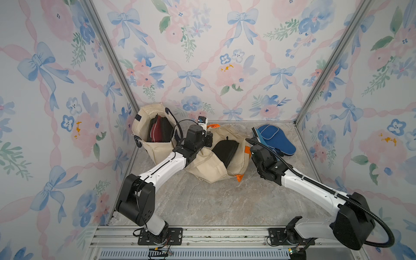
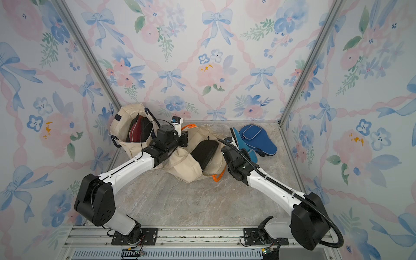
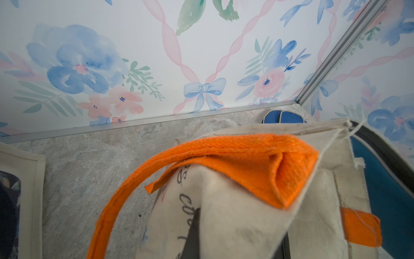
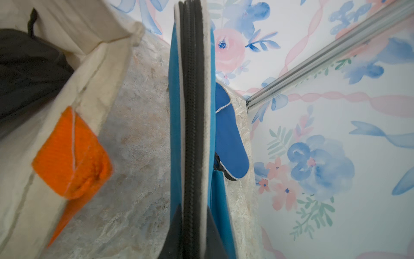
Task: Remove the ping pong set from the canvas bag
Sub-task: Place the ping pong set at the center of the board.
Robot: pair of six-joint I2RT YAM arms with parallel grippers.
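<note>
As I look over the marbled grey table (image 1: pixel 213 202), two containers sit toward its rear. Slumped on its side in the middle is the cream canvas bag with orange webbing handles (image 1: pixel 209 166); a flat black zip case (image 1: pixel 225 150) lies in its gaping mouth. Further back on the left, a second cream canvas bag with navy handles (image 1: pixel 144 121) stands open, with a maroon pouch (image 1: pixel 157 131) and another dark case packed upright inside.

My left end effector (image 1: pixel 208 139) is pinched fully closed on a bunched fold of the orange-handled bag's cloth. It grips right by one orange handle (image 3: pixel 224 161), whose coarse woven ribbing shows clearly in the left wrist view.

My right end effector (image 4: pixel 193 224) is clamped narrowly on the teal padded ping pong case (image 4: pixel 191 101), gripping across its black zip and pale piping. I hold the case on edge outside the bag, between the bag's rim and the right wall. Just beside it, a royal-blue paddle-shaped fabric cover (image 1: pixel 278 138) lies flat on the table, with pale piping around a front pocket.
</note>
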